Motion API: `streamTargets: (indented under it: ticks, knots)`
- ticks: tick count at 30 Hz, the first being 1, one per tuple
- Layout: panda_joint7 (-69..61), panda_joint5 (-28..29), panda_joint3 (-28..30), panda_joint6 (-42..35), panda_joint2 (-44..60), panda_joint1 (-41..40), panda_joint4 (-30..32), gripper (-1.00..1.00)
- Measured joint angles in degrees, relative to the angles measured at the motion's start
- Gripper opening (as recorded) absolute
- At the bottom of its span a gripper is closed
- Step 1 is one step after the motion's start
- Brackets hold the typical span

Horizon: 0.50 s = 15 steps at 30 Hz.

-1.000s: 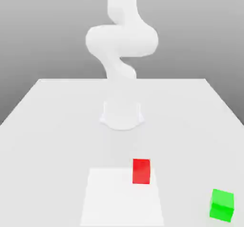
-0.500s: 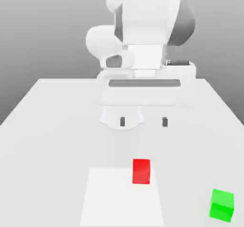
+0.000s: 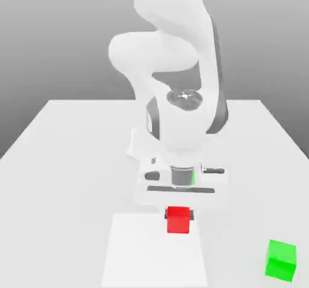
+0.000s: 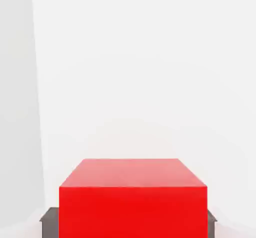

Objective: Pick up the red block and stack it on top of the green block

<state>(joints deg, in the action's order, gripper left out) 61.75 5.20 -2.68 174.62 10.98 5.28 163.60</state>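
Observation:
The red block [image 3: 178, 220] rests on the white table near the front, on the far edge of a paler square patch. My gripper [image 3: 178, 212] has come straight down over it, and its dark fingers [image 3: 167, 212] press against the cube's two sides, so it is shut on the block. In the hand view the red block [image 4: 132, 202] sits between the dark pads [image 4: 49, 221], which lie flush against its edges. The green block [image 3: 281, 260] stands alone at the front of the exterior view's right, well apart from the gripper.
The arm's round base [image 3: 137, 150] stands at the table's middle, behind the hand. The paler square patch [image 3: 151, 253] lies flat on the table [image 3: 60, 160]. Open tabletop separates the red and green cubes.
The hand came down from high above the table onto the red block, and its fingers closed in from wide apart to the cube's sides. Neither block has moved.

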Motion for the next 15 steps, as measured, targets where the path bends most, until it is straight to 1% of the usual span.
streamTargets:
  ticks: [1, 3, 6, 9, 11, 15]
  knots:
    - [0.17, 0.25, 0.37, 0.60, 0.70, 0.31, -0.10, -1.00]
    - [-0.45, -0.62, -0.53, -1.16, -1.35, -0.38, 0.20, -1.00]
    - [-2.55, -3.56, -1.82, -5.95, -6.97, -0.89, 1.01, -1.00]
    - [-4.01, -5.57, -1.52, -11.19, -13.10, 0.04, 1.89, -1.00]
    - [-7.45, -6.16, -1.86, -13.88, -13.68, 1.86, -0.21, -1.00]
    - [-17.25, -6.04, -3.33, -18.18, -10.30, 5.63, -7.86, -1.00]
